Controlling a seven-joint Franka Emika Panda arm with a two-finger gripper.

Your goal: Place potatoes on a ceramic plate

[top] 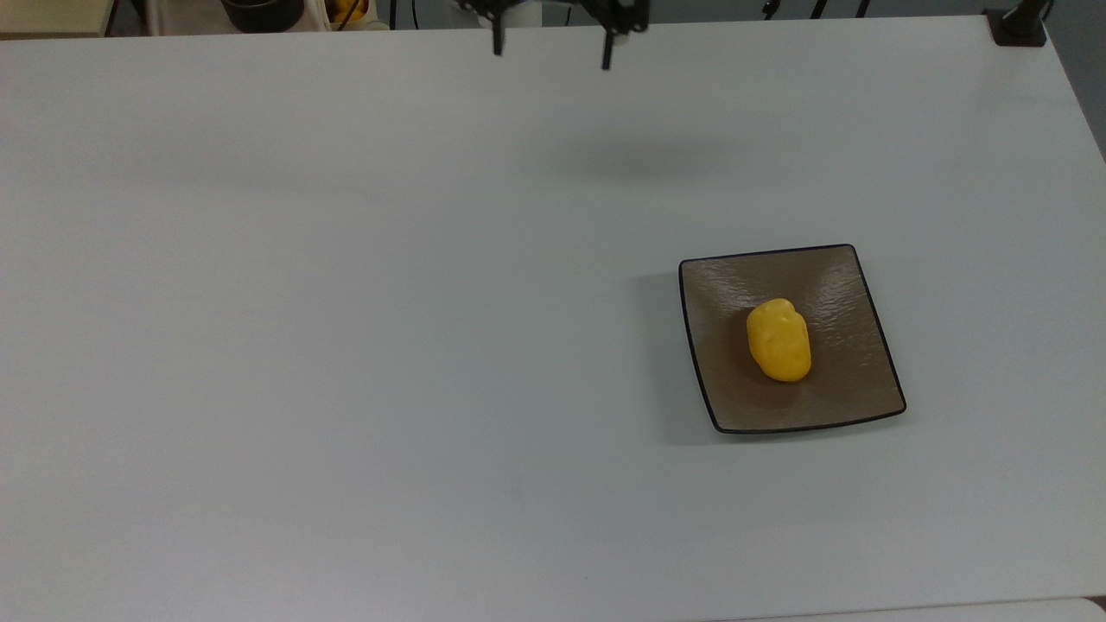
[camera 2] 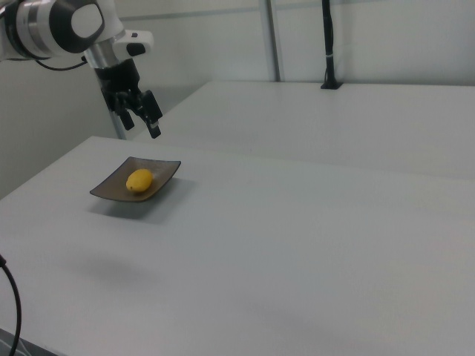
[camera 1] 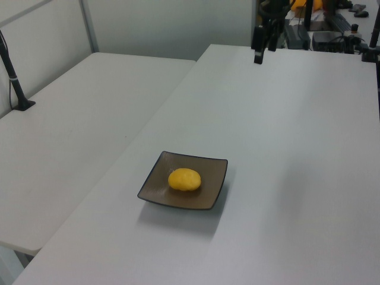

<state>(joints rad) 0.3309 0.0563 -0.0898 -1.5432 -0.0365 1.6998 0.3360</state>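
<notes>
The yellow potato (top: 778, 340) lies at the centre of the square brown ceramic plate (top: 836, 281) on the white table (top: 346, 345), with the gripper (top: 550, 53) spread, empty and well apart.

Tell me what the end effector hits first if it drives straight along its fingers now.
Likely bare table. The open end effector points down, well away from the ceramic plate holding the potato; exact depth is unclear.

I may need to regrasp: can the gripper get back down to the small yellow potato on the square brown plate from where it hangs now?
Probably yes. The gripper hangs open above bare white table, well away from the small yellow potato, which lies exposed near the middle of the square brown plate with nothing over or beside it.
</notes>
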